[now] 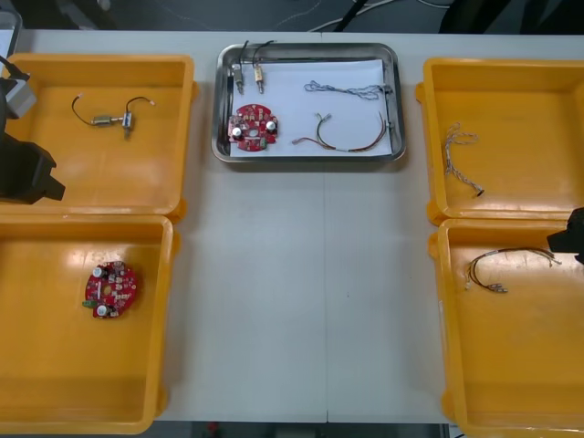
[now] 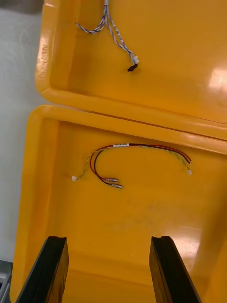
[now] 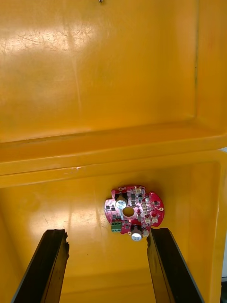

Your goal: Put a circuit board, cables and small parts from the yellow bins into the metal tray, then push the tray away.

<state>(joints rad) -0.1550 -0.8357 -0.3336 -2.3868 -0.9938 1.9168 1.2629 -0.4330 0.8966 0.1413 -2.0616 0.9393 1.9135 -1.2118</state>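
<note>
Tray (image 1: 308,158) sits at the counter's (image 1: 301,292) far edge, holding a red board (image 1: 253,126), cables (image 1: 342,137) and small metal parts (image 1: 248,73). My left hand (image 3: 108,232), spread, hangs at the left edge facing a second board (image 3: 134,212) in a yellow bin (image 3: 56,208); my right hand (image 2: 109,238), spread, at the right edge faces a red-and-yellow cable (image 2: 132,161).

Front camera: we look steeply down from above on the table (image 1: 292,301). Right wrist camera: close over the near right yellow bin (image 2: 47,199); we share its red and yellow cable (image 2: 142,145) with front. Left wrist camera: close over the near left yellow bin (image 3: 38,208); shared circuit board (image 3: 134,209).
</note>
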